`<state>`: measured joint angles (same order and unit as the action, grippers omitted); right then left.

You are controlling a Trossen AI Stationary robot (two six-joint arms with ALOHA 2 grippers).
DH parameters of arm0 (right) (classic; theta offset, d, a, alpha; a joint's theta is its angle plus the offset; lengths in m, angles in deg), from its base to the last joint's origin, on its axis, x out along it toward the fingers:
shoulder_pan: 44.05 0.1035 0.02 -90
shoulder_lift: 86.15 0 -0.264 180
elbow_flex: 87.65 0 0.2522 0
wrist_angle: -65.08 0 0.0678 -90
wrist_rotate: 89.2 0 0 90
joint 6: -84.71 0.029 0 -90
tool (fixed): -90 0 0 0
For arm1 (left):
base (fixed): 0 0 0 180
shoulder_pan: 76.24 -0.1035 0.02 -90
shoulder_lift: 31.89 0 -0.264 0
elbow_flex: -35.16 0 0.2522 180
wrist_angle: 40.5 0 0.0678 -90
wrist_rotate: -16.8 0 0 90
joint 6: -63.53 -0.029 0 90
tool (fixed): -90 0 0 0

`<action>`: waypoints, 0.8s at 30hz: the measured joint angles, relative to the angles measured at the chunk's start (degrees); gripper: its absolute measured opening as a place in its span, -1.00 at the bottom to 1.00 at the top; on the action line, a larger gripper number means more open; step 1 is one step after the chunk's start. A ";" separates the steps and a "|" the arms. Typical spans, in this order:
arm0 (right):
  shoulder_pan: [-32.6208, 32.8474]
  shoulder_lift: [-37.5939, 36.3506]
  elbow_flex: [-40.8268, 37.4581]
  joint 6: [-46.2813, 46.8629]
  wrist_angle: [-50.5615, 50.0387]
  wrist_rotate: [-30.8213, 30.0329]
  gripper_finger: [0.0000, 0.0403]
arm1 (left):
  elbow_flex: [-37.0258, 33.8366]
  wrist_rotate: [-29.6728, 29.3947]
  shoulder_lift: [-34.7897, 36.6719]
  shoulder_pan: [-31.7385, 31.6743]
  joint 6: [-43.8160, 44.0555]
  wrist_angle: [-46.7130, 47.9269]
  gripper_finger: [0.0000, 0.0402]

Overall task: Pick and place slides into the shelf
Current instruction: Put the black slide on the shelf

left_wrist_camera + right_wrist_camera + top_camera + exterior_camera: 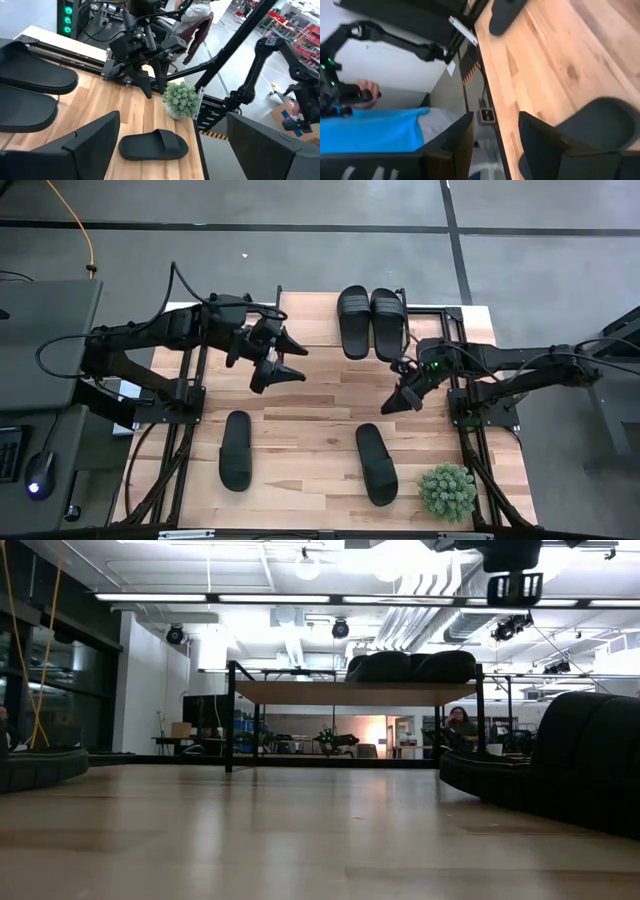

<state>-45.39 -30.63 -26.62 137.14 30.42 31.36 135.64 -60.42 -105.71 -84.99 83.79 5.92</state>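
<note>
on top of the small low shelf with light wooden top and thin black legs (330,330), two black rubber slide sandals (371,322) lie side by side. two more black rubber slides lie apart on the wooden worktop (310,430), one near its left side (236,450) and one nearer the small green plant (447,491), at (376,463). the left claw (283,356) hangs in front of the shelf with fingers wide open and empty. the right claw (403,400) hovers over the worktop, half open, holding nothing.
</note>
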 joint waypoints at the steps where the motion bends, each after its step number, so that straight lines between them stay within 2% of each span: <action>1: 0.56 0.00 0.00 -0.12 -0.30 -0.11 -0.27 | 0.00 -0.06 0.00 0.32 0.07 0.00 0.73; 11: 5.18 0.44 -0.11 -1.02 -2.42 -4.41 -0.27 | 0.00 -1.73 0.00 1.42 -0.31 -0.26 0.73; 17: 8.48 4.05 -0.15 1.13 -3.29 -1.80 -0.27 | 0.00 -1.89 0.00 1.40 -0.50 -0.26 0.73; 24: 11.72 10.90 -0.20 1.60 -0.81 4.23 -0.27 | 0.00 -1.89 0.00 1.40 -0.68 -0.21 0.73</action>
<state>-33.67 -19.73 -26.82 138.74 29.60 35.59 135.64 -62.30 -105.71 -83.60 83.11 5.71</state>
